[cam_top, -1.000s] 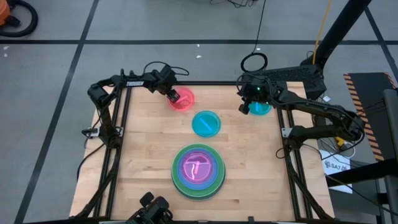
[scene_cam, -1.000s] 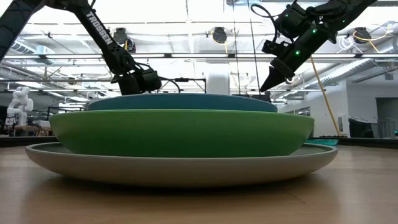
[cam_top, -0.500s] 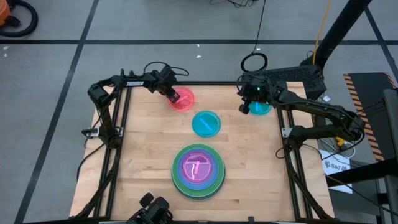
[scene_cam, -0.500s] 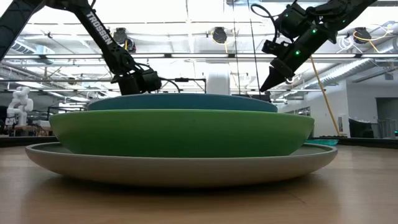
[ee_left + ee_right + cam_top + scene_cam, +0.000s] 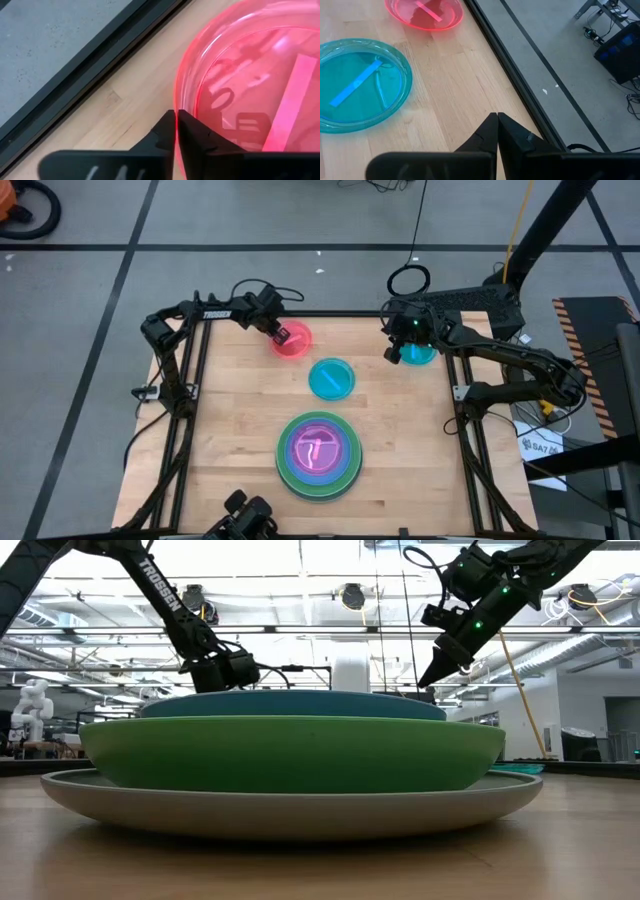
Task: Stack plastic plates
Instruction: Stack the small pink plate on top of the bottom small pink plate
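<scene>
A stack stands near the table's front: a large grey plate (image 5: pixel 318 497), green plates (image 5: pixel 290 752), a blue plate (image 5: pixel 290 705) and a pink plate (image 5: pixel 318 452) on top. A loose pink plate (image 5: pixel 295 340) rests on the table at the far left, and my left gripper (image 5: pixel 283 335) is shut on it. One teal plate (image 5: pixel 331 378) lies at mid-table. Another teal plate (image 5: pixel 420 354) lies at the far right, below my right gripper (image 5: pixel 393 355), which hangs shut and holds nothing. My left gripper pinches the pink plate's rim (image 5: pixel 176 102) on the side toward the table's left edge. One finger (image 5: pixel 197 137) is inside the plate and the other (image 5: pixel 161 134) outside. The fingers slant down from the table's left. The plate's base stays on the table.
A dark metal frame (image 5: pixel 200 370) runs round the table's edges, close to the loose pink plate. Bare wood lies between the stack and the mid-table teal plate, and along the table's left and right sides.
My left gripper has shut on the rim of the loose pink plate without shifting. The plate stays where it was on the table.
</scene>
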`<state>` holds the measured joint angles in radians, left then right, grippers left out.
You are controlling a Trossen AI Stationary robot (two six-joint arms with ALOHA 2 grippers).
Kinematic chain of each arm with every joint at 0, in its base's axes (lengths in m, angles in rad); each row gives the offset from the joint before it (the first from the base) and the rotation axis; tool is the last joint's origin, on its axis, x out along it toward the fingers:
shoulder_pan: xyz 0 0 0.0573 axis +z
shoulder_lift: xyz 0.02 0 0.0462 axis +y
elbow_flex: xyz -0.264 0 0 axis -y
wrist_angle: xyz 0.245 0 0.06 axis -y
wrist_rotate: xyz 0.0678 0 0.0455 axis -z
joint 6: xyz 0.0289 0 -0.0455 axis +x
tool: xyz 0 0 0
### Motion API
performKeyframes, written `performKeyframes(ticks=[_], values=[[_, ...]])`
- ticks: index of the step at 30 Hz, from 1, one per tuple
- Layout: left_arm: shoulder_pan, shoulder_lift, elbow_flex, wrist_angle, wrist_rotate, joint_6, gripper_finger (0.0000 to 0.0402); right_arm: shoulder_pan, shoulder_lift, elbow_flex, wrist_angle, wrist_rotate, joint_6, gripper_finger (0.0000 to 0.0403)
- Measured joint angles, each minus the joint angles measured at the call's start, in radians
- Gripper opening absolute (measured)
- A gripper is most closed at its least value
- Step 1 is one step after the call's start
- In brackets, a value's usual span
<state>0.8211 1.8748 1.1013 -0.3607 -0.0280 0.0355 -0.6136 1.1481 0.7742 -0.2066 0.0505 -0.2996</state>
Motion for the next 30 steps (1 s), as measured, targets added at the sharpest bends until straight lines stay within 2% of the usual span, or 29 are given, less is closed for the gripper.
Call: performKeyframes(ticks=[3,13,30], values=[[0.0,0.0,0.001,0.0,0.0,-0.004,0.0006,0.0,0.0,0.0,0.0,0.0,0.0,0.0004],[0.001,-0.026,0.001,-0.014,0.0,0.0,0.0005,0.0,0.0,0.0,-0.001,0.0,0.0,0.0004],[-0.012,-0.317,0.0,-0.11,-0.003,0.014,0.0003,0.0,0.0,0.0,-0.001,0.0,0.0,0.0004]])
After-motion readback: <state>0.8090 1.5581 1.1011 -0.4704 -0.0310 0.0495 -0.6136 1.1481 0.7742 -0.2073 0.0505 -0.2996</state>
